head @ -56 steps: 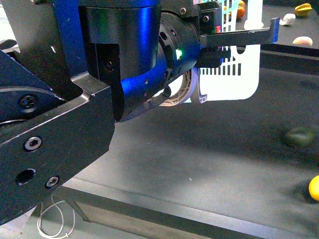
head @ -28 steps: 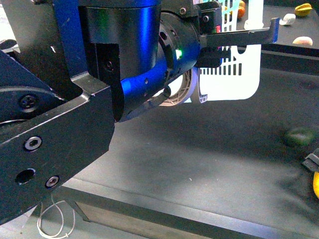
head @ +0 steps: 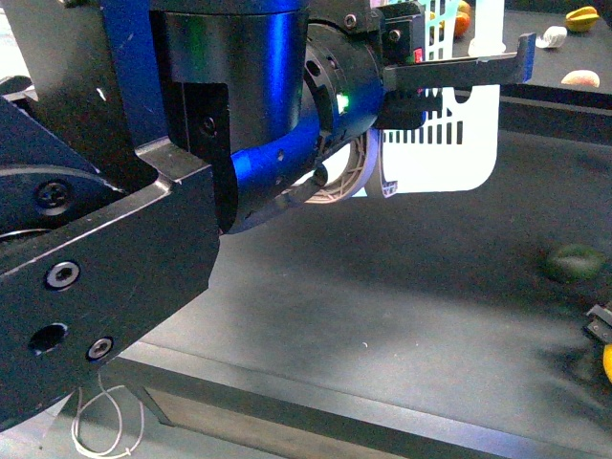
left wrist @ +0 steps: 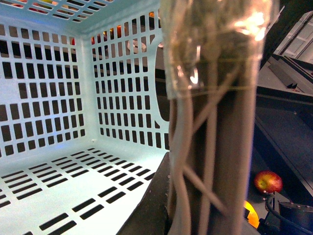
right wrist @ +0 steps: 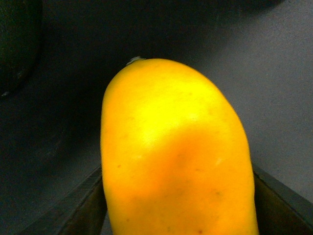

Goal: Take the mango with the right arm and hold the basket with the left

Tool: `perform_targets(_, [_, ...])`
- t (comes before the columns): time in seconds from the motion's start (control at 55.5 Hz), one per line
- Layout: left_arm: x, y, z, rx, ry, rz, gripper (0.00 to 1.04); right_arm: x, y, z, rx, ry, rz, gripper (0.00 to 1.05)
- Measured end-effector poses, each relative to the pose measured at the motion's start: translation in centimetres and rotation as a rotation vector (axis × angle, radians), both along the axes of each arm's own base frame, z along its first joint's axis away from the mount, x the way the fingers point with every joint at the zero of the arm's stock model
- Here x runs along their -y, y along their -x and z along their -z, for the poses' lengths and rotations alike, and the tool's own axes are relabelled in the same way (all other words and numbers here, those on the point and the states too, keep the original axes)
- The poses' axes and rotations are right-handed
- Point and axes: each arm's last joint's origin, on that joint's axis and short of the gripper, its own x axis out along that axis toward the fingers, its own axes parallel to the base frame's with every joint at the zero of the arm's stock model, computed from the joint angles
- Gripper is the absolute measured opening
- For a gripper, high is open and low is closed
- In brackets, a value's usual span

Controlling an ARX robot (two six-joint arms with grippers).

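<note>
The light turquoise basket [head: 449, 143] is held up above the dark table. My left gripper [head: 382, 182] is shut on the basket's grey-brown handle [left wrist: 215, 147]. The left wrist view looks into the basket's slotted inside [left wrist: 58, 98]. The bright yellow mango [right wrist: 176, 152] fills the right wrist view, lying between my open right gripper's [right wrist: 178, 215] dark fingers [right wrist: 73, 210]. In the front view only a sliver of the mango [head: 607, 363] shows at the right edge, under the right gripper [head: 601, 325].
A dark green oval fruit [head: 576, 261] lies just behind the mango and shows in the right wrist view [right wrist: 17, 44]. A red apple [left wrist: 267, 181] lies to the right of the basket. Small fruits [head: 581, 17] sit at the back right. My left arm [head: 143, 239] blocks the left half.
My right gripper has come in from the right edge and lowered over the mango, which now shows only as a sliver. The left arm and basket have not moved.
</note>
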Motion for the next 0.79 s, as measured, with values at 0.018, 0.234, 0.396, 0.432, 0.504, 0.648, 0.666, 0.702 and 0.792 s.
perform_targets(0.018, [0.0,0.0,0.0,0.0,0.0,0.0,0.05,0.0,0.0,0.0,0.0,0.0,0.0,0.73])
perform_targets(0.234, [0.0,0.0,0.0,0.0,0.0,0.0,0.05,0.1,0.4,-0.2,0.004,-0.01,-0.005,0.62])
perform_targets(0.396, [0.0,0.0,0.0,0.0,0.0,0.0,0.05,0.0,1.0,-1.7,0.029,-0.027,-0.021,0.62])
perform_targets(0.432, [0.0,0.0,0.0,0.0,0.0,0.0,0.05,0.0,0.9,-2.3,0.045,-0.032,-0.028,0.62])
perform_targets(0.504, [0.0,0.0,0.0,0.0,0.0,0.0,0.05,0.0,0.7,-3.6,0.076,-0.039,-0.044,0.62])
perform_targets(0.648, [0.0,0.0,0.0,0.0,0.0,0.0,0.05,-0.1,0.1,-6.8,0.156,-0.07,-0.098,0.61])
perform_targets(0.666, [0.0,0.0,0.0,0.0,0.0,0.0,0.05,-0.3,0.0,-7.5,0.172,-0.078,-0.114,0.61])
perform_targets(0.702, [0.0,0.0,0.0,0.0,0.0,0.0,0.05,-0.5,-0.2,-8.5,0.191,-0.093,-0.141,0.61])
perform_targets(0.792, [0.0,0.0,0.0,0.0,0.0,0.0,0.05,-1.4,-0.6,-11.1,0.242,-0.136,-0.227,0.61])
